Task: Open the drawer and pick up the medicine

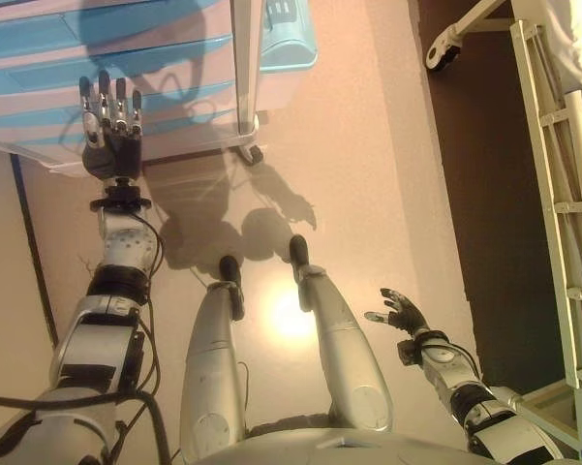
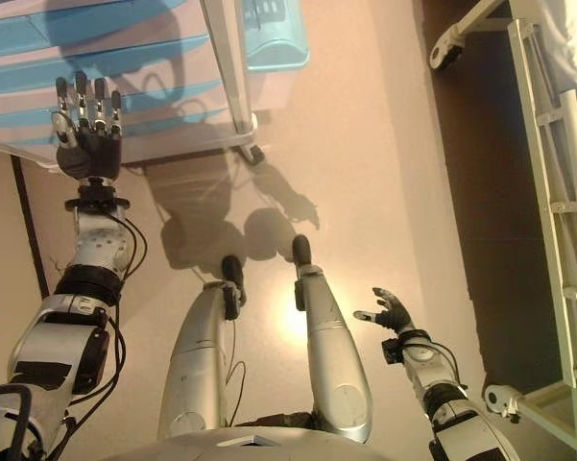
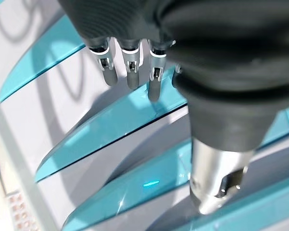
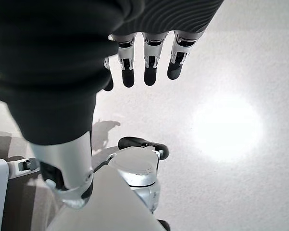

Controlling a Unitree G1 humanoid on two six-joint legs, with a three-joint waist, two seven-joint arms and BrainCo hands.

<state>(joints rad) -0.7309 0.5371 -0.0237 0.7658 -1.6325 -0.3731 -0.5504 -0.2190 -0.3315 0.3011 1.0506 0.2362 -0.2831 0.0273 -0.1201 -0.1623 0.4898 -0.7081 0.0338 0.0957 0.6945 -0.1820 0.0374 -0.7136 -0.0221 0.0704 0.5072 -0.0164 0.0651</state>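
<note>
A: Right wrist view first, nearest thing. Right hand [image 4: 144, 57] hangs low at the robot's side over pale, smooth floor [image 4: 240, 192], fingers straight and loose, nothing in it. A glossy glare spot sits on the floor.

B: Same in the eye views?

A: Yes, right hand relaxed, spread a bit, well apart from the furniture. Further out, left hand [image 1: 111, 121] is raised in front of the drawer cabinet [image 1: 39, 58], fingers straight, pointing forward, empty. Can't tell if the tips touch the front.

B: What's the cabinet like?

A: White plastic-looking body w/ curved turquoise drawer fronts [image 3: 110, 125], smooth and shiny, each a long swept strip. All look shut. Sits on a small castor [image 1: 256, 153] at the corner nearest the robot's right. Light blue box-like part [image 1: 289, 34] on its right side.

B: Medicine?

A: Not visible in any view; neither hand has it.

B: Anything farther right?

A: White metal bed frame [image 1: 562, 194], tubular rails w/ rungs, over a dark brown floor strip [image 1: 465, 145]; its wheel [image 1: 444, 48] shows up top.
</note>
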